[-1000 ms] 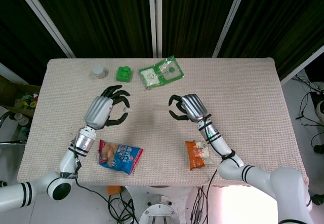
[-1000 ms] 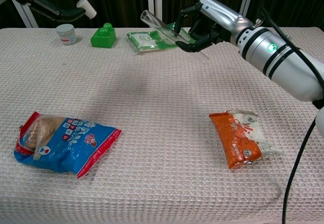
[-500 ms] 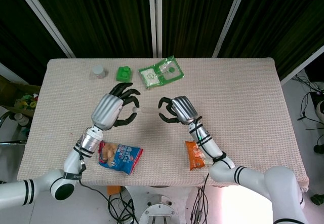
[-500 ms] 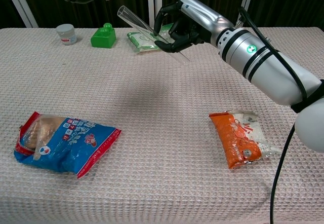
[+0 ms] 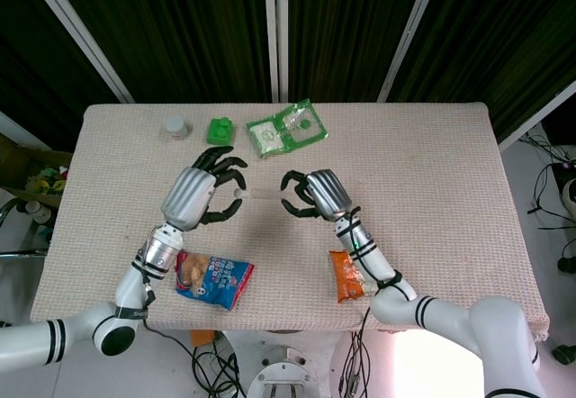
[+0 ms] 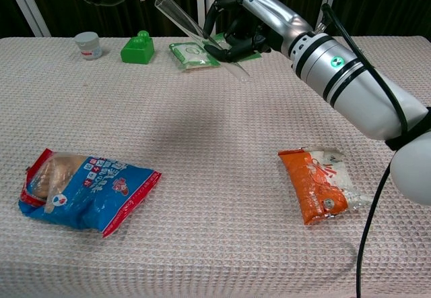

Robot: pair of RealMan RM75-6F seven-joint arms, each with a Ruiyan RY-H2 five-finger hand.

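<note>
Clear tube point(image 6: 195, 34) gripped by right robot hand point(image 6: 244, 30), left robot hand point(image 5: 205, 195) fingers spread at its end

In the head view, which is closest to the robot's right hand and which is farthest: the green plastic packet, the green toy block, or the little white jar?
From the right hand:
1. Green plastic packet, at the back, just left of the hand.
2. Green toy block, at the back, further left.
3. Little white jar, furthest left at the back.

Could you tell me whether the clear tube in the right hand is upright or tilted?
Tilted. In the chest view the clear tube slants up-left from the right hand, its open mouth raised.
</note>
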